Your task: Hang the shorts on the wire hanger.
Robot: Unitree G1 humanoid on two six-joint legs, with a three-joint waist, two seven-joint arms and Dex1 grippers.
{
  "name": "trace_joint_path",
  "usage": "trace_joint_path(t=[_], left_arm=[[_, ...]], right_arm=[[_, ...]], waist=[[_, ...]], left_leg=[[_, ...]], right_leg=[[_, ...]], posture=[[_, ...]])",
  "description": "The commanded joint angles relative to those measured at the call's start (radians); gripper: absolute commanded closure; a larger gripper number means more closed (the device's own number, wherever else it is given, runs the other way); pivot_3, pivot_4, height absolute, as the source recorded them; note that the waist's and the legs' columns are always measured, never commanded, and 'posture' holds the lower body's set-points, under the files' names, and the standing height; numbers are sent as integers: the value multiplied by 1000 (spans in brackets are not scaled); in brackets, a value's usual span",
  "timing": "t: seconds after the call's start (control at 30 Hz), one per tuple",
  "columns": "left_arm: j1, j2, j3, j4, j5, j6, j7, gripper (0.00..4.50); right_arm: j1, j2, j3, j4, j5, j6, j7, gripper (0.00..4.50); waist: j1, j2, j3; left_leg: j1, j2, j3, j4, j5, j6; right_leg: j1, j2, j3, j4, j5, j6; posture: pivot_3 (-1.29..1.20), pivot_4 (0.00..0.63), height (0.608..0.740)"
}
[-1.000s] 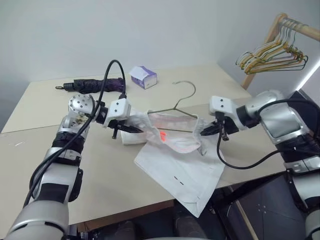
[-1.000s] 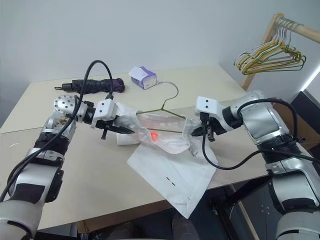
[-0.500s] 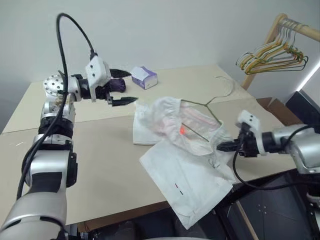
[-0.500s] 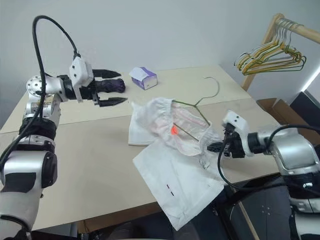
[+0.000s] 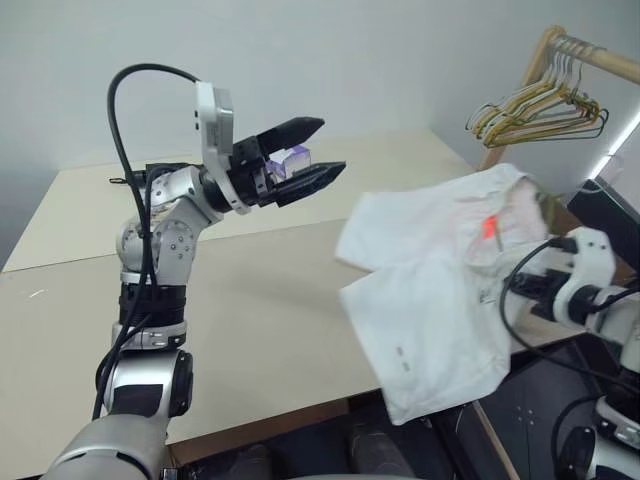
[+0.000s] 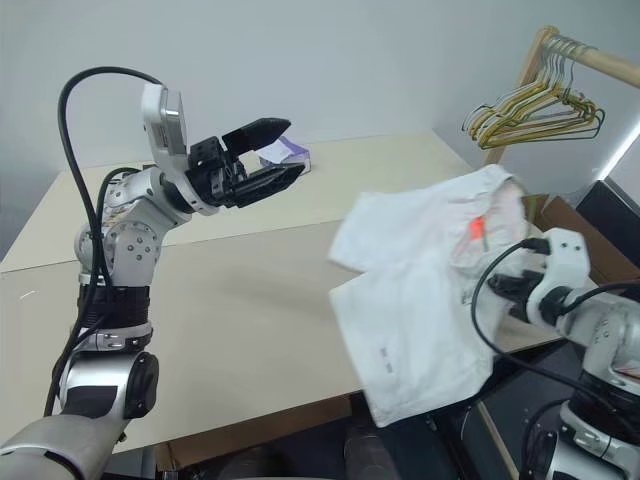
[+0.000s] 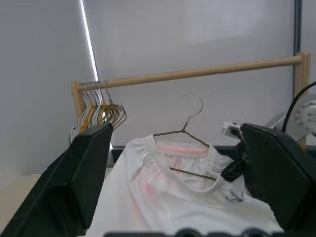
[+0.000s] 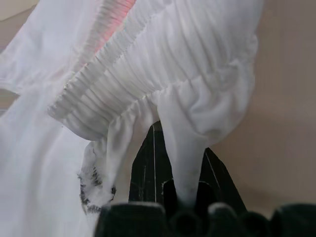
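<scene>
The white shorts (image 5: 430,300) hang in the air over the table's right edge, gathered waistband up, legs drooping below the tabletop. In the left wrist view the wire hanger (image 7: 183,132) sits inside the waistband with its hook standing up above the cloth. My right gripper (image 8: 181,139) is shut on a fold of the waistband; from the head it shows at the right side of the shorts, only its fingertips in the cloth. My left gripper (image 5: 330,147) is raised above the table's middle, open and empty, pointing right toward the shorts and well apart from them.
A wooden rack with bunched yellow and green hangers (image 5: 540,105) stands at the far right. A purple tissue box (image 5: 290,158) lies on the beige table (image 5: 250,300) behind my left gripper's fingers.
My left gripper let go of the shorts, opened wide, rose and turned to the right. My right arm swung the shorts and hanger off the tabletop to the right edge.
</scene>
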Motion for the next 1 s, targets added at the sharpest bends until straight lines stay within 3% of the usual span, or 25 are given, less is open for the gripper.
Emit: trace_joint_path(t=[0.03, 0.23, 0.57, 0.8, 0.97, 1.0], left_arm=[[-38, -11, 18, -49, -47, 34, 45, 24], [-20, -13, 14, -88, -80, 68, 76, 24], [8, -15, 20, -137, -107, 82, 125, 24], [26, -10, 10, -150, -93, 63, 117, 24], [36, -2, -4, -154, -67, 34, 108, 24], [36, -1, -3, -154, -68, 35, 107, 7]], right_arm=[[-89, -59, -81, 48, -8, 15, -44, 4500], [-292, -130, -122, 306, -105, 15, -195, 4500], [-561, -234, -210, 682, -178, -141, -373, 4500], [-633, -293, -291, 943, -168, -278, -498, 4500], [-591, -280, -311, 996, -152, -317, -547, 4500], [-584, -276, -314, 995, -147, -315, -549, 4231]], waist=[[-8, 0, 0], [-45, 2, 0], [-67, 2, 1], [-80, 2, 1], [-89, 2, 1], [-89, 2, 1]], left_leg=[[0, 0, 0, 0, 0, 0], [11, 0, 2, -3, 0, 0], [15, 0, 4, -5, 0, 0], [18, 0, 7, -8, 0, 0], [22, 0, 7, -8, 0, 0], [24, 0, 7, -9, 0, 0]], right_leg=[[0, 0, 0, 0, 0, 0], [14, 1, -1, -9, -2, 4], [16, 1, 2, -10, -3, 5], [20, 1, 2, -14, -3, 4], [25, 0, 2, -16, -3, 4], [27, 0, 2, -16, -3, 4]], posture=[[-254, 0, 740], [-247, 0, 740], [-235, 0, 740], [-232, 0, 740], [-229, 0, 740], [-229, 0, 740]])
